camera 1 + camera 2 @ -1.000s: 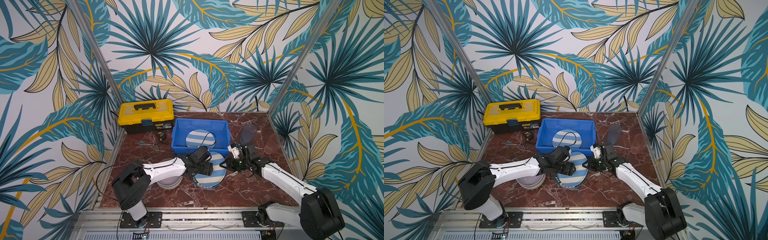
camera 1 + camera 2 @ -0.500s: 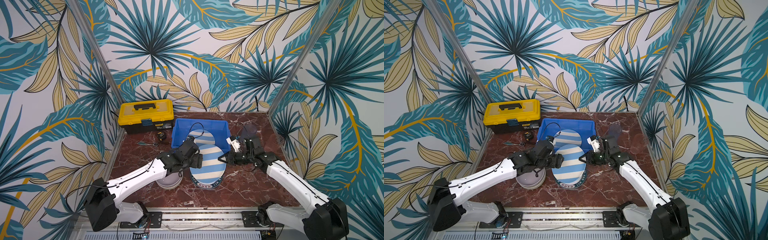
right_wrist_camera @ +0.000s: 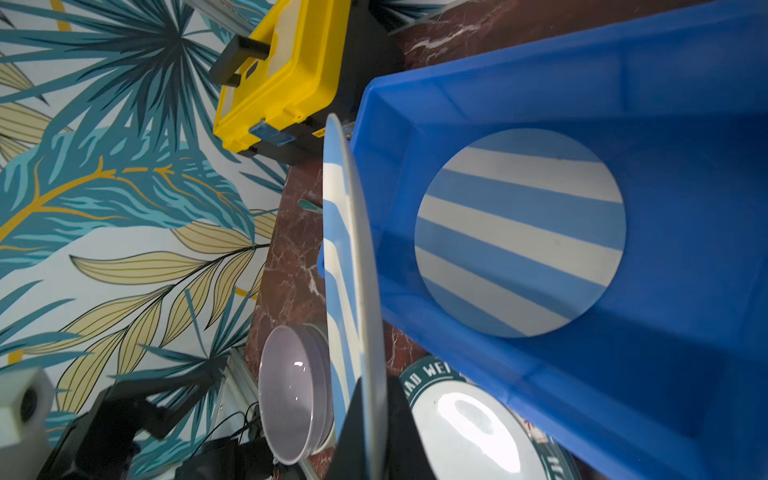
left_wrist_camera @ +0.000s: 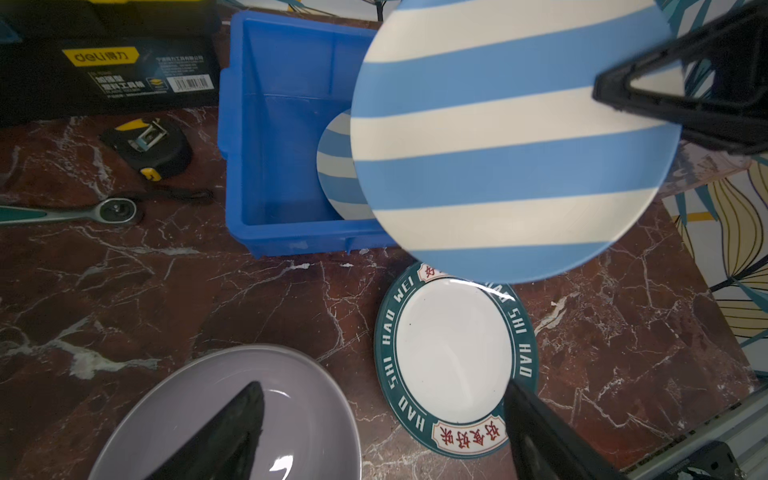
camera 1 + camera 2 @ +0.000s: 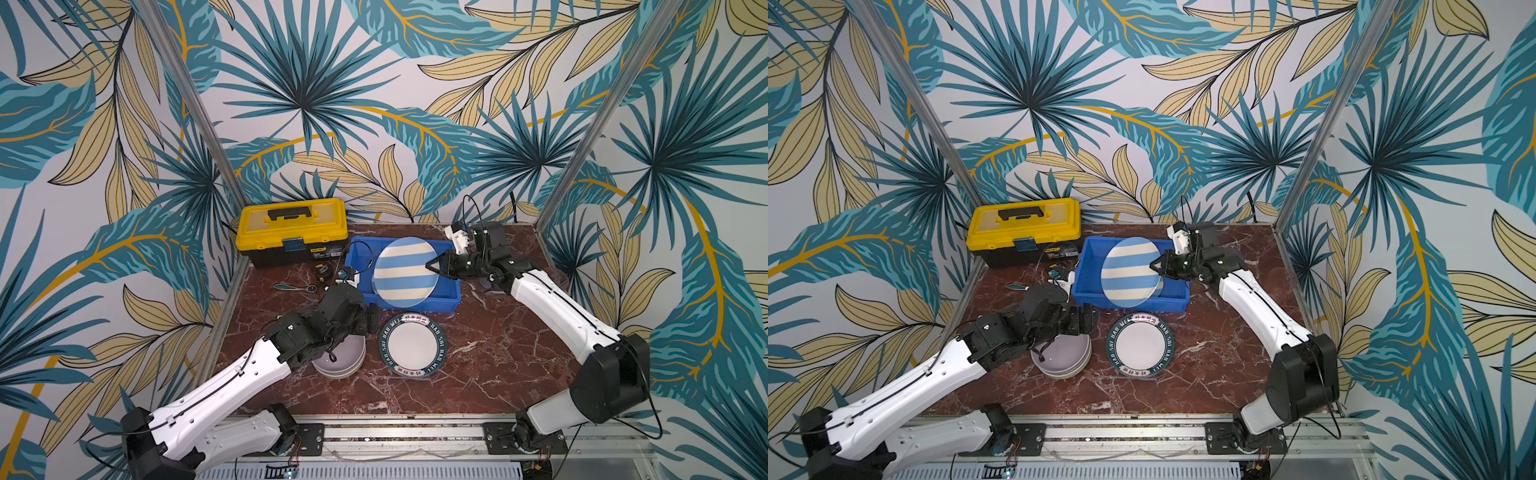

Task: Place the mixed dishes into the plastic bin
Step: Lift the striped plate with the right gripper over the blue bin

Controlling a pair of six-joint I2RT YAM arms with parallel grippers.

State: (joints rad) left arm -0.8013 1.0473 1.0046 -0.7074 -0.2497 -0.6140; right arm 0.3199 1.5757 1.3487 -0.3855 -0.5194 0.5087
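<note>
Evidently the right pincer [image 5: 432, 266] was clamped on the rim of a striped plate [image 5: 405, 269], held tilted above the bin [image 5: 356, 259]. The left pincer [image 4: 384, 386] stood apart over bowls [image 5: 341, 358] near the bin. Risk: the thin rim grip might slip; the plate could clip the bin's front wall or chip the second plate [image 3: 519, 232] inside.

The right gripper [image 3: 371, 409] pinches a striped plate [image 3: 340, 249] (seen edge-on); the blue bin [image 3: 665, 83] at its three o'clock holds a second striped plate [image 3: 519, 232].

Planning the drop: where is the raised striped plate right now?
In a top view the raised striped plate hangs over the blue bin, centre back, its right edge pinched by the right claw.
</note>
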